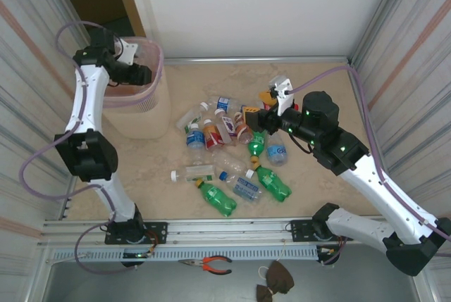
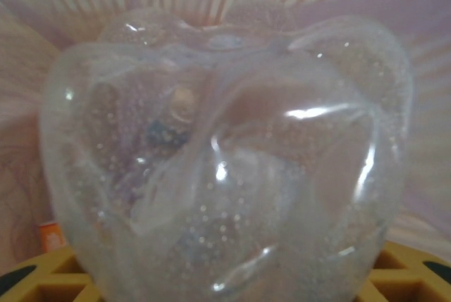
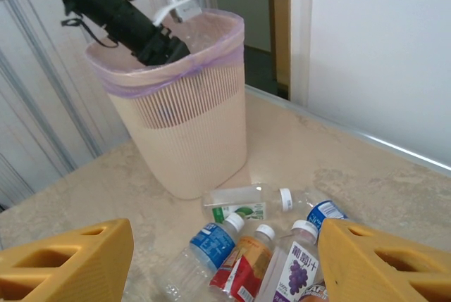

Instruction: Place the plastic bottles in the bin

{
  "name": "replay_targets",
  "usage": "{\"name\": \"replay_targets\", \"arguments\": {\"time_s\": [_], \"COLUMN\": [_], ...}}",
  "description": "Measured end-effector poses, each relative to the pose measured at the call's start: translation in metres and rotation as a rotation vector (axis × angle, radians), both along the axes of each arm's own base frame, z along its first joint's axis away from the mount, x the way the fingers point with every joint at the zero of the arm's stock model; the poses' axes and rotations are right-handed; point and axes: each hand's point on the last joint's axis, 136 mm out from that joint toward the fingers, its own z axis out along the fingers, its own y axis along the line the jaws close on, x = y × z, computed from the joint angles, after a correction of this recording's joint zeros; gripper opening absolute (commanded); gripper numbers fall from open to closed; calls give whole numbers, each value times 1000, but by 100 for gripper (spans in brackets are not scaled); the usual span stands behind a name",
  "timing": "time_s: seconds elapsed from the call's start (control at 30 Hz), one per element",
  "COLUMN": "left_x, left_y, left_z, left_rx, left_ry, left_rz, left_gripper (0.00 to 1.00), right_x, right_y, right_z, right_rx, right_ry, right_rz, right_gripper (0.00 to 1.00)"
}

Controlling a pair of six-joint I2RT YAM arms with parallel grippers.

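A clear plastic bottle (image 2: 225, 161) sits base-first close to the left wrist camera, and my left gripper (image 2: 225, 284) is shut on it, its yellow fingers (image 2: 49, 277) showing at the bottom corners. That gripper (image 1: 143, 74) is inside the mouth of the pink-lined beige bin (image 1: 141, 115). Several plastic bottles lie in a heap mid-table, among them green ones (image 1: 217, 198) and a blue-labelled one (image 1: 195, 136). My right gripper (image 1: 258, 105) hangs open over the heap's far right. Below its fingers (image 3: 67, 263) lie grape-label (image 3: 296, 270), red-orange-label (image 3: 243, 267) and blue-label (image 3: 211, 242) bottles.
Corrugated walls close in on both sides, and a white wall stands at the back. The bin (image 3: 183, 126) stands in the far left corner, just left of the heap. Pliers (image 1: 211, 265) lie below the front rail, off the table.
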Motion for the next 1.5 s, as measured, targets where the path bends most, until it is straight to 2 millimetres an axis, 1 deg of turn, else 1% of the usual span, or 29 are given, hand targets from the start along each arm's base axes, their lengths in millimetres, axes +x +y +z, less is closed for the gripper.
{"name": "replay_targets", "arguments": {"time_s": [0.17,0.27,0.43,0.63,0.7,0.77,0.9,1.03,1.2,1.3,1.4,1.5], "left_x": [-1,-1,-2,-5,-6,-6,-6,-6,-6,-4,-2,-4], "left_y": [-2,-5,-8,-8,-7,-5,-2,-2,-3,-2,1,3], "left_z": [-46,-67,-95,-133,-145,-153,-154,-154,-151,-138,-116,-94], "left_rx": [-20,-38,-57,-67,-59,-50,-35,-35,-50,-85,-118,-141], "left_ry": [120,178,254,355,385,403,405,402,391,351,293,231], "left_rz": [-14,-24,-40,-44,-44,-42,-40,-41,-41,-36,-29,-24], "left_gripper": [54,56,57,60,63,67,72,78,81,81,82,81], "right_x": [0,0,0,1,3,3,7,20,36,47,62,78], "right_y": [0,0,0,-1,-2,-3,-5,-11,-14,-15,-19,-27], "right_z": [0,0,0,0,0,0,-2,-12,-30,-40,-52,-70], "right_rx": [-1,-1,0,-2,-3,-4,-11,-60,-133,-169,-184,-184], "right_ry": [0,0,0,-1,-2,-2,0,36,105,172,251,351], "right_rz": [-3,-3,-3,-11,-20,-25,-50,-118,-189,-217,-256,-315], "right_gripper": [69,69,69,69,69,69,69,71,72,73,73,73]}}
